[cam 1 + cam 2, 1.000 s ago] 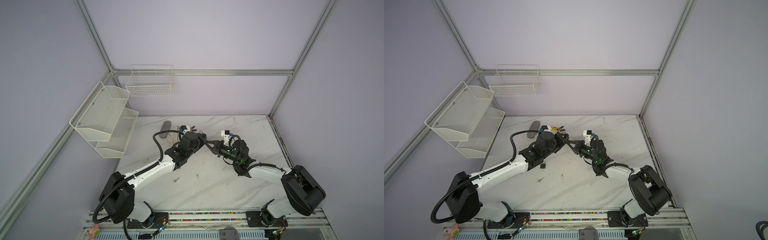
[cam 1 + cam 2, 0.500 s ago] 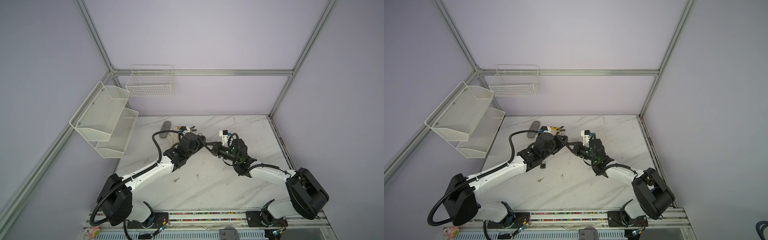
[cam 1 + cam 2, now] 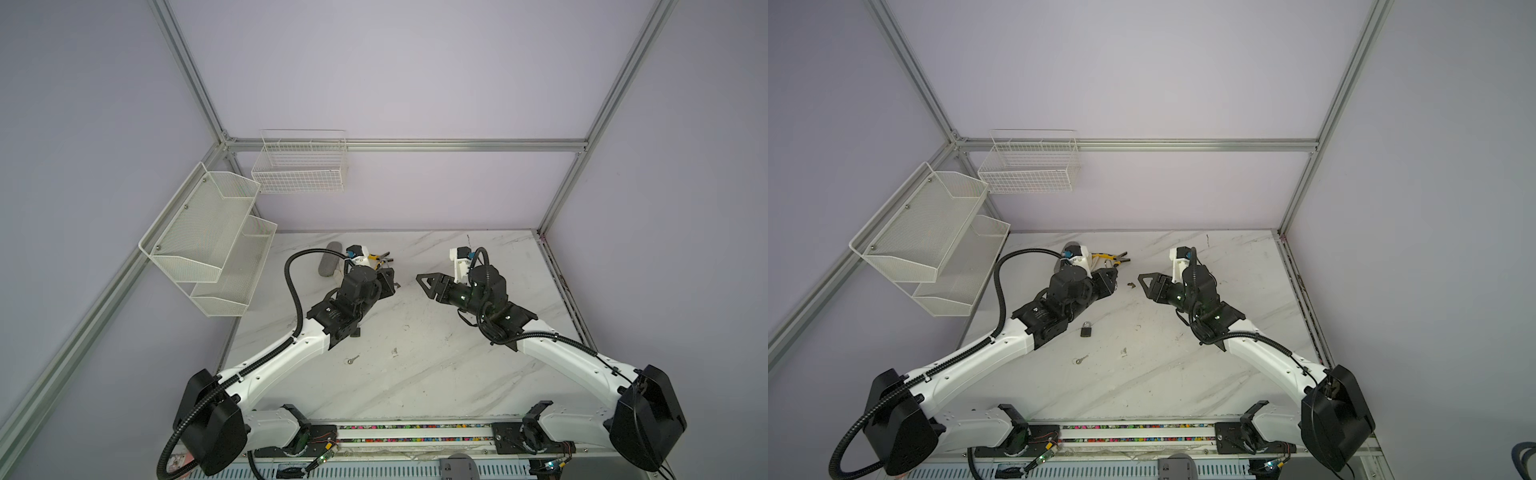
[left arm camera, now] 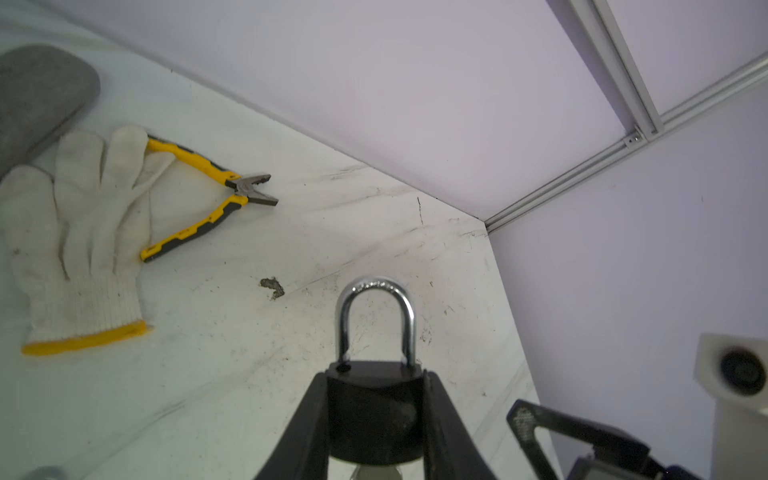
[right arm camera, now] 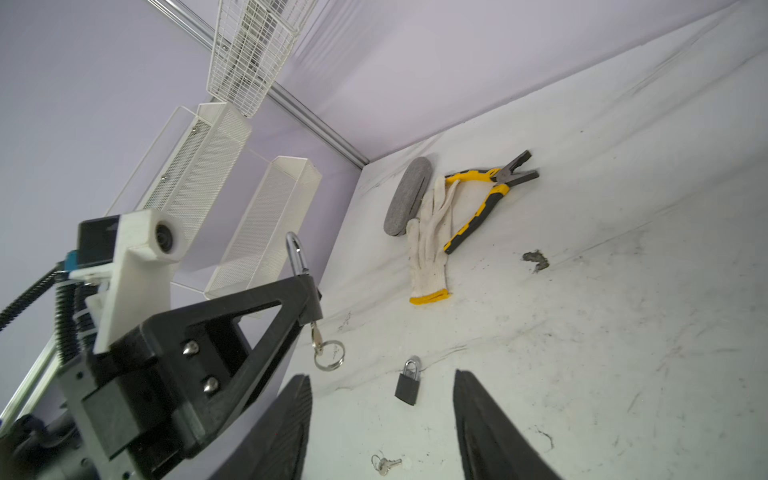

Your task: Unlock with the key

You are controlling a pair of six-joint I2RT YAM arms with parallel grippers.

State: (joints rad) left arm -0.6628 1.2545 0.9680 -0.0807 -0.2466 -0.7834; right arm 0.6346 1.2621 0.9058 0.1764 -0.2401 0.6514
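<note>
My left gripper (image 4: 376,376) is shut on a black padlock (image 4: 376,415) with a silver shackle (image 4: 376,291), held above the marble table (image 3: 415,374). In the right wrist view a key (image 5: 316,332) hangs from the padlock's underside with its ring (image 5: 329,354) dangling. My right gripper (image 5: 380,376) is open and empty, a short way right of the left gripper (image 3: 388,282) in both top views, with a clear gap between them. The right gripper (image 3: 1142,280) points at the left one.
A second padlock (image 3: 1086,329) and a loose key (image 3: 1080,360) lie on the table below the left arm. Yellow pliers (image 3: 1111,258), a white glove (image 4: 79,249) and a grey pad (image 3: 330,259) lie at the back. Wire basket (image 3: 299,166) and mesh shelves (image 3: 208,232) hang on the left walls.
My right gripper has opened and drawn back to the right, away from the padlock where it was pressed against the left gripper. The key stays in the lock. The left arm has moved a little to the left and up.
</note>
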